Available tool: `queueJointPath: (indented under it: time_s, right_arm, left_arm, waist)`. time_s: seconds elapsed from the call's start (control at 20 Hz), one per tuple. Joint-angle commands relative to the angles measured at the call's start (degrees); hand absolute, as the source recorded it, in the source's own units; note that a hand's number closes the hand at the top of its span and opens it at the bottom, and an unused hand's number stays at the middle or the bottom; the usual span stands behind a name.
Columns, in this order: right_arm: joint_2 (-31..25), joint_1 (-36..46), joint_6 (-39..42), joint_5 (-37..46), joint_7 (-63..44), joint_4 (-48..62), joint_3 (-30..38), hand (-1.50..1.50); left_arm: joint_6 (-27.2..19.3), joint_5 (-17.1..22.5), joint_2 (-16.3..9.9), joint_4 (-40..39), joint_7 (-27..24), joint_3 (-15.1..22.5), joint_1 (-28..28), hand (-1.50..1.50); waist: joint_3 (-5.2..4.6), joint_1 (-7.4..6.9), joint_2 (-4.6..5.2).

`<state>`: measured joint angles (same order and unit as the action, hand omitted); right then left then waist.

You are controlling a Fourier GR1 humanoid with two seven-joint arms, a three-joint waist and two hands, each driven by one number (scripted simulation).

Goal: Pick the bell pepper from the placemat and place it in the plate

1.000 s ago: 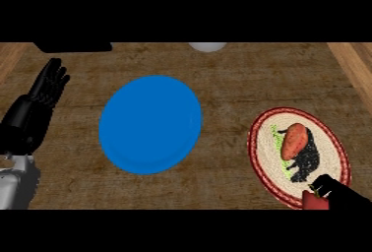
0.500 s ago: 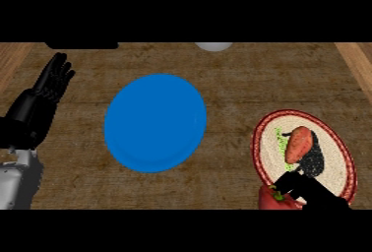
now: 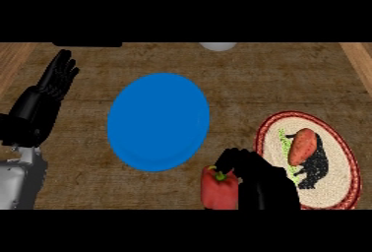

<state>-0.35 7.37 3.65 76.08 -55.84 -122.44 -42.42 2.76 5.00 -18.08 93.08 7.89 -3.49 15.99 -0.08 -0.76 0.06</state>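
A red bell pepper with a green stem is near the view's lower edge, just left of the round red-rimmed placemat and off it. My right hand comes in from below, its fingers curled over the pepper's top and right side, so it is shut on the pepper. The blue plate lies in the middle of the counter, up and to the left of the pepper, with nothing on it. At the left edge my left hand rests open, fingers up.
An orange, oblong vegetable lies on the placemat beside a dark printed shape. A white round object sits at the far edge, and a dark object at the far left. Wooden borders run along both sides.
My right hand has moved left from the placemat's lower rim, bringing the bell pepper with it toward the plate's near edge. The left hand has stayed resting.
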Motion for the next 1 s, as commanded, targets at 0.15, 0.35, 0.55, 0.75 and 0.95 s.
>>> queueJointPath:
  time_s: [0.15, 0.35, 0.55, 0.75, 0.95]
  right_arm:
    - [0.34, 24.06, -7.57, -14.35, -9.51, 17.85, 5.25, 1.50]
    - [0.34, 32.03, -14.54, -20.69, -11.07, 29.35, 6.19, 1.50]
    - [0.34, 37.86, -20.55, -25.12, -9.80, 42.08, 7.00, 1.50]
    - [0.34, 44.92, -23.97, -29.43, -9.43, 52.61, 5.79, 1.50]
    - [0.33, 47.11, -30.73, -33.92, -2.72, 65.79, 4.40, 1.50]
  left_arm:
    - [-0.72, -0.73, 2.30, 1.53, 0.89, 1.66, 0.23, 0.00]
    - [0.27, -1.19, 1.33, -0.73, -1.55, 0.53, 0.03, 0.00]
    - [0.32, -1.65, 1.85, -0.31, -1.68, 1.22, 0.56, 0.00]
    - [1.95, -0.19, 0.35, -2.02, -1.06, -0.70, 2.22, 0.00]
    - [0.93, -1.44, 2.22, -1.03, -0.49, 1.35, 2.46, 0.00]
  waist:
    - [0.03, -1.31, 0.28]
    - [0.02, -1.66, 0.36]
    - [0.02, -2.33, 0.48]
    - [0.02, -2.13, 0.41]
    - [0.03, -3.49, 0.86]
